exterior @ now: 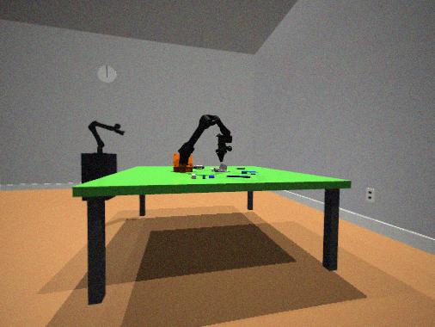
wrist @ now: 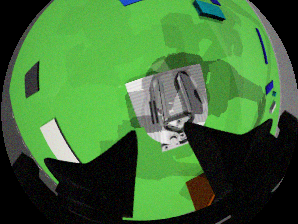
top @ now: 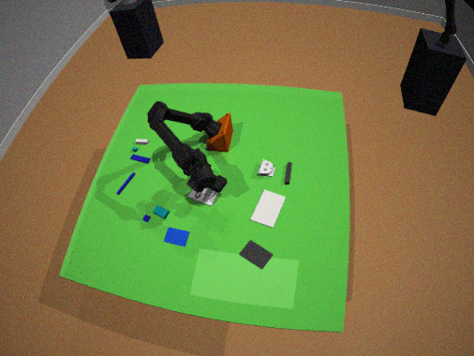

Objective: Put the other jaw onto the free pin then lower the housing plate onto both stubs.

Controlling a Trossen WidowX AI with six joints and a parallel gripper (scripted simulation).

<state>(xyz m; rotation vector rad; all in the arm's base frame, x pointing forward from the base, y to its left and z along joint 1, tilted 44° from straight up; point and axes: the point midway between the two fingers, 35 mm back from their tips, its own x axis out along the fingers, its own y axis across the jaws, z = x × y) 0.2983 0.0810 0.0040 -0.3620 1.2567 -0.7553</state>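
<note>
The grey-white base (top: 209,201) (wrist: 136,87) lies on the green table below the hand. Two long grey jaws stand on it side by side, the left jaw (wrist: 157,95) and the right jaw (wrist: 185,92) in the wrist view. Their lower ends come close together near the small pin area; whether teeth mesh cannot be told. The housing plate (top: 266,166), white and rounded with two dark holes, lies apart on the table, nearer the arm's base side. My gripper (exterior: 221,161) (wrist: 160,131) is open and empty, a little above the base and jaws. Its fingers partly hide the pin area.
A white sheet (top: 268,209), a dark bar (top: 288,173) and a dark rectangle (top: 256,254) lie on one side. A blue rectangle (top: 177,236), a teal block (top: 161,212) and several small blue pieces lie on the other. The orange mount (top: 221,137) (wrist: 199,192) carries the arm.
</note>
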